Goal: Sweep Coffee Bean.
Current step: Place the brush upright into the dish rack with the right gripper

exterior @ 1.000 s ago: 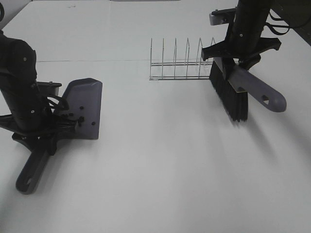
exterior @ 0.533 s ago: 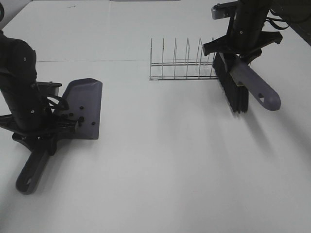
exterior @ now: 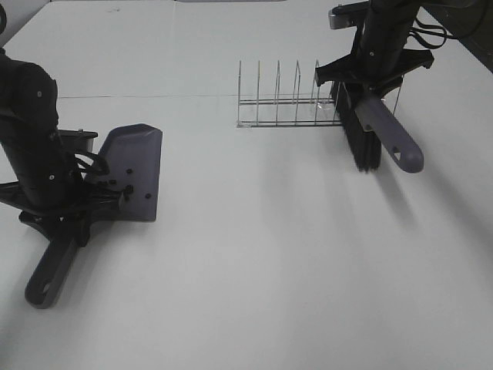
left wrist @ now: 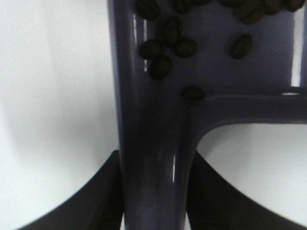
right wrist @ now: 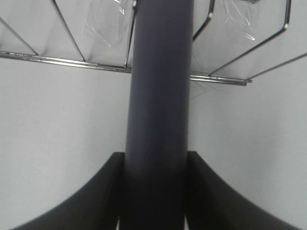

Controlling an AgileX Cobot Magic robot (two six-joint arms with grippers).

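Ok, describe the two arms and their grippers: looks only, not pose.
The left arm and right arm are matte black, chunky and rounded. Black cables loop beside the right arm, which carries a silver-grey block up top. The left gripper and right gripper have black wedge-shaped fingers.

We see a big white tabletop (exterior: 262, 277) that fills almost the whole view from high up. A thin line (exterior: 154, 95) runs across it toward the far side. A shiny wire rack (exterior: 277, 104) stands on the tabletop close to that line. Bits of clear film (right wrist: 103, 24) cling to its wires. The light is bright and even, and soft grey shadows (exterior: 420, 196) lie on the white. Past the far right edge it is dark.
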